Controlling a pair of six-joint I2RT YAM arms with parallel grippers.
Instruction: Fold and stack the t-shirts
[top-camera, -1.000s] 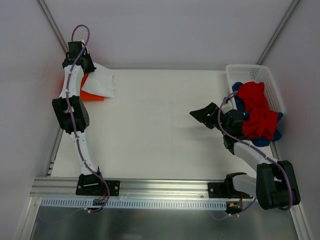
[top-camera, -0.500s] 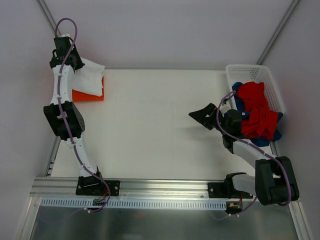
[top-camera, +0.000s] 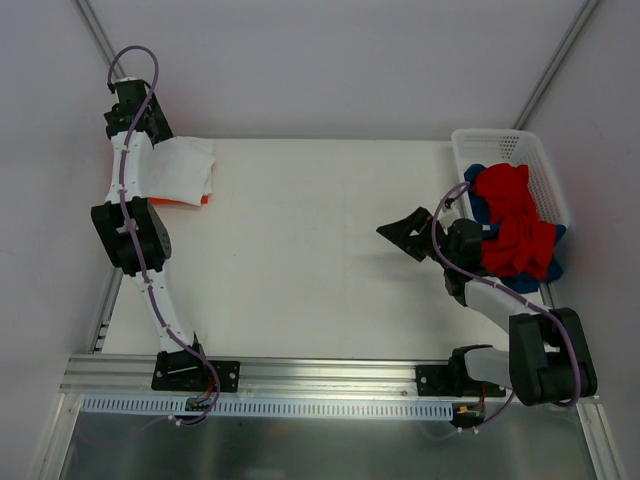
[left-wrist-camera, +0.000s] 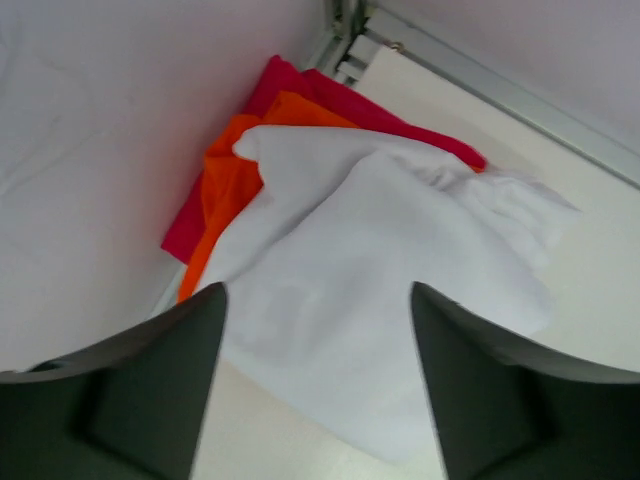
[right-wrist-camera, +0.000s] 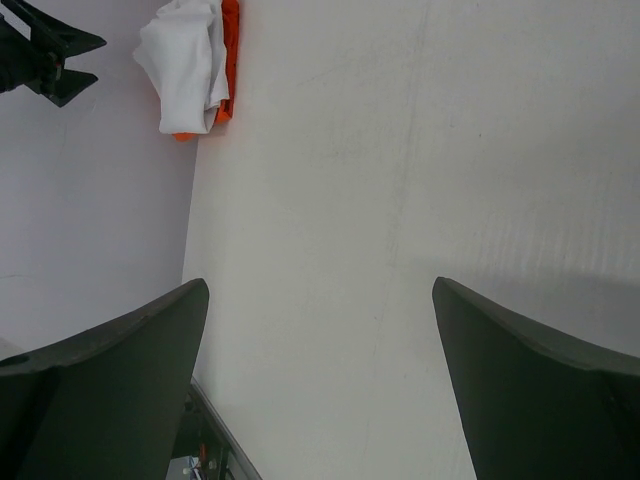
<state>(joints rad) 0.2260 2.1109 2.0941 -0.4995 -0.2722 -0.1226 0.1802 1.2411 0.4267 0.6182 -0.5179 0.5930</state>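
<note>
A loosely folded white t-shirt (top-camera: 182, 168) lies on an orange t-shirt (top-camera: 190, 200) at the table's far left corner. In the left wrist view the white t-shirt (left-wrist-camera: 390, 270) covers the orange one (left-wrist-camera: 225, 190), with a crimson one (left-wrist-camera: 290, 85) underneath. My left gripper (top-camera: 140, 115) hovers open above the pile, and nothing sits between its fingers (left-wrist-camera: 318, 300). Red t-shirts (top-camera: 512, 225) and a blue one (top-camera: 478, 205) spill from the basket at the right. My right gripper (top-camera: 405, 235) stands open over bare table (right-wrist-camera: 320, 285), left of the basket.
The white perforated basket (top-camera: 505, 147) stands at the far right corner. White walls close in on the left and right sides. The pile (right-wrist-camera: 190, 70) and my left gripper (right-wrist-camera: 50, 60) show far off in the right wrist view. The table (top-camera: 300, 250) is pale.
My left gripper has opened and let go of the white t-shirt, which has shifted left and now rests on the orange one. The right arm has hardly moved.
</note>
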